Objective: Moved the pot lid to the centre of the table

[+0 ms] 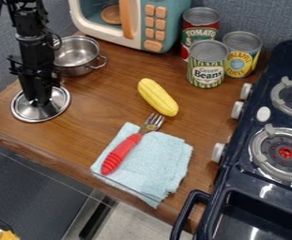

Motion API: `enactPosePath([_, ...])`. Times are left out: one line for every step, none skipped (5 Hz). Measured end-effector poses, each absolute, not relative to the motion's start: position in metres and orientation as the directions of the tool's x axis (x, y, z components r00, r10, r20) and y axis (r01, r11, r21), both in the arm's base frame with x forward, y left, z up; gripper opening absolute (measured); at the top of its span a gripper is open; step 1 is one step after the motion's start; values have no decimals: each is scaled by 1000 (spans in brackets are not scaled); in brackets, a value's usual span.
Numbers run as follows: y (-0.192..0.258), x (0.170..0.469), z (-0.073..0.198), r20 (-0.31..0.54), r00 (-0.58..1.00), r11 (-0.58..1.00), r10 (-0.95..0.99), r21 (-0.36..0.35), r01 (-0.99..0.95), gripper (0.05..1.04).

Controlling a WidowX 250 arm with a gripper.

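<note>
The black gripper hangs down at the left of the table, right over the middle of the pot lid, and hides the lid's knob. Round and silver, the pot lid is at the table's left edge area, in front of the metal pot. Whether the lid rests on the wood or is slightly raised, I cannot tell.
Behind the lid stands the metal pot. A toy microwave and several cans line the back. Yellow corn lies mid-table. A red-handled fork rests on a blue cloth. The stove is at right.
</note>
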State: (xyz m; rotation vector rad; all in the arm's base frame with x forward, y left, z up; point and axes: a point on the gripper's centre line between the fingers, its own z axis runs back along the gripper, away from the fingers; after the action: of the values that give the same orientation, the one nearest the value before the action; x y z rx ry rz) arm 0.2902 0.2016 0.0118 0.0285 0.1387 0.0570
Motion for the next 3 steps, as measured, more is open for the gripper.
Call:
enactPosePath([202,290,12,-138,989,998,52,33,-48,274])
enactPosePath([199,291,14,-120,992,999,43,32,-40,274])
enactPosePath([180,300,38,-47,999,999,-15,43,17,274])
